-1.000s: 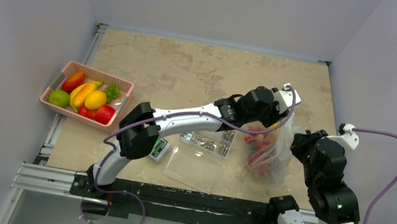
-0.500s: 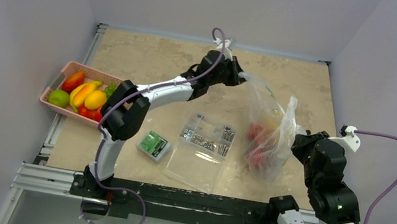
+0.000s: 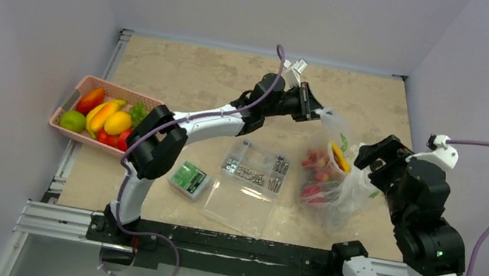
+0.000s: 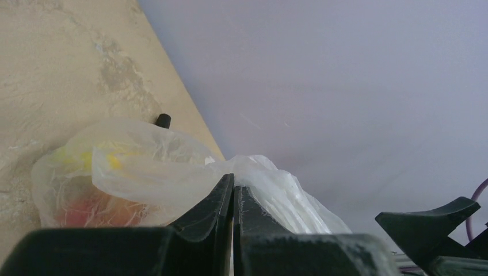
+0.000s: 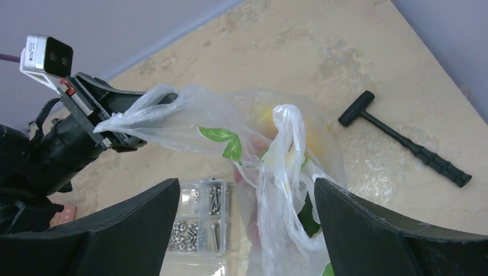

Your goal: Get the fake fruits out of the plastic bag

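Note:
The plastic bag (image 3: pixel 343 193) stands at the right of the table, with red fake fruits (image 3: pixel 313 178) and a yellow piece (image 3: pixel 340 158) showing through it. My left gripper (image 3: pixel 319 112) is shut on one bag handle and holds it stretched up and to the left; in the left wrist view the film (image 4: pixel 172 172) bunches at the closed gripper (image 4: pixel 233 183). My right gripper (image 5: pixel 244 185) hangs open over the bag. The other handle (image 5: pixel 286 129) stands loose between its fingers, which do not touch it.
A pink basket (image 3: pixel 157 105) of other fruits sits at the left edge. A clear box of metal parts (image 3: pixel 255 171) and a small green box (image 3: pixel 190 178) lie left of the bag. A black hammer (image 5: pixel 403 139) lies on the table beyond the bag.
My right gripper has let go of the bag and opened, rising over it. My left gripper shut on a handle, pulled it up toward the back, then shifted slightly right.

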`<state>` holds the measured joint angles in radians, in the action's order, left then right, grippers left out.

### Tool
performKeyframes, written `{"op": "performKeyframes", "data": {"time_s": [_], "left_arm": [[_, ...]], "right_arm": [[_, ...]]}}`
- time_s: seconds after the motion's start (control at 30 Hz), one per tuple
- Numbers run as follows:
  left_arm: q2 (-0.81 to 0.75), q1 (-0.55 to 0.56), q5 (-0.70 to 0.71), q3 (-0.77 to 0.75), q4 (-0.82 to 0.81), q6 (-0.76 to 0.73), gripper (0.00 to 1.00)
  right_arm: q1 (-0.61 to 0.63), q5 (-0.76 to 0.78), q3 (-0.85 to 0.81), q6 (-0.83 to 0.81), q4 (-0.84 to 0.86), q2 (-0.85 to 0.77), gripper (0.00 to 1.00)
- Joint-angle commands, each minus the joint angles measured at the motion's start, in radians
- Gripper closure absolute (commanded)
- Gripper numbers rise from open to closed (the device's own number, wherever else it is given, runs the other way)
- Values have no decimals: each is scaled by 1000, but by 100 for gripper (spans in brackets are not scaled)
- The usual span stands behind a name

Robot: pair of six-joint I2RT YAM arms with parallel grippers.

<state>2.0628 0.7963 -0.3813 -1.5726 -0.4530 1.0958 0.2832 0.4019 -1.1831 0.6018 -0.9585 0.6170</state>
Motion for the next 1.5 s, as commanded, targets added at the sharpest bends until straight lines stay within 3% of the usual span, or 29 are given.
{"op": "performKeyframes", "data": {"time_s": [0.0,0.23,0.37,0.53,0.67,0.8,0.83,0.87,1.0,1.3,1.37,1.47], "left_arm": [[-94,-9,-7,-12,37,-50,100],[-128,-9,41,-11,190,-82,100],[-143,-9,69,-32,262,-106,100],[-137,-9,72,-60,316,-126,100],[-129,-9,88,-87,374,-112,100],[-101,-11,120,-161,514,-102,100],[-99,-11,143,-173,540,-97,100],[-97,-12,166,-180,562,-85,100],[-92,-20,245,-199,620,-14,100],[-3,-50,241,-302,678,113,100],[32,-61,225,-349,677,130,100],[146,-96,92,-532,712,135,100]], "right_arm": [[0,-6,-92,-83,-89,175,10],[-2,-63,-110,-110,-73,323,4],[-1,-142,10,-69,-4,307,7],[-2,-34,73,-50,-11,294,21],[-1,-17,94,-55,45,248,50],[-1,18,77,-52,77,215,84],[-1,18,67,-58,88,212,96],[-1,18,55,-68,96,211,100],[-1,35,-22,-76,140,215,100],[-1,214,-177,-174,307,229,100],[0,201,-156,-249,415,190,100],[4,68,-136,-273,485,155,100]]}}
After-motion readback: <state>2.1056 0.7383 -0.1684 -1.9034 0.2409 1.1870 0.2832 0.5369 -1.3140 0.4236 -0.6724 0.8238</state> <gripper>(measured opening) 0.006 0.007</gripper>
